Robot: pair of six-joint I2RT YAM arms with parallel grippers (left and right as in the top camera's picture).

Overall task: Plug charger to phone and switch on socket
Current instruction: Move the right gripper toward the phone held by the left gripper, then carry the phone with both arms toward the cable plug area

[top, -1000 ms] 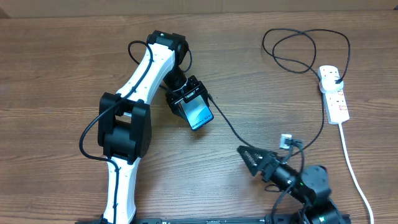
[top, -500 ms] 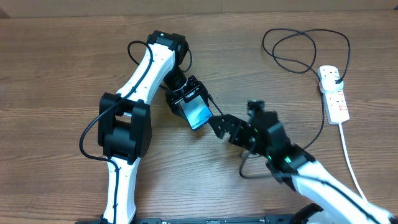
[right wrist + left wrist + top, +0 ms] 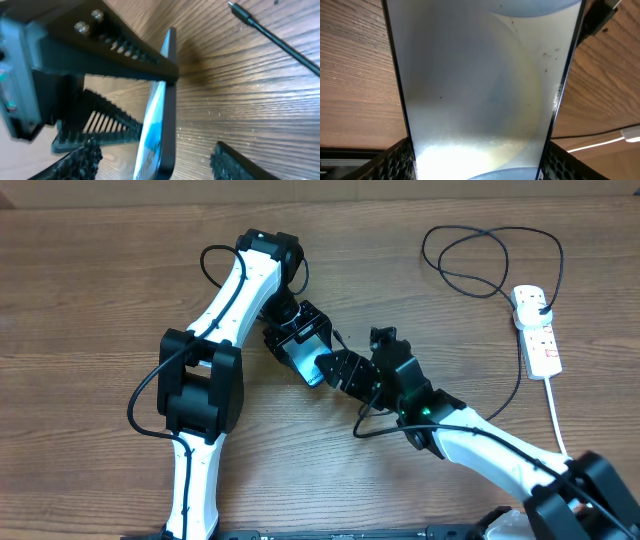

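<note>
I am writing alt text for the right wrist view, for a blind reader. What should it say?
A phone, seen edge-on, is clamped between the left gripper's fingers, black and ribbed. The connector tip of the charger lies on the wooden table at the upper right, apart from the phone, not plugged in.

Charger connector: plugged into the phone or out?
Out. In the right wrist view the charger ends in a bare tip lying on the table, apart from the phone.
</note>
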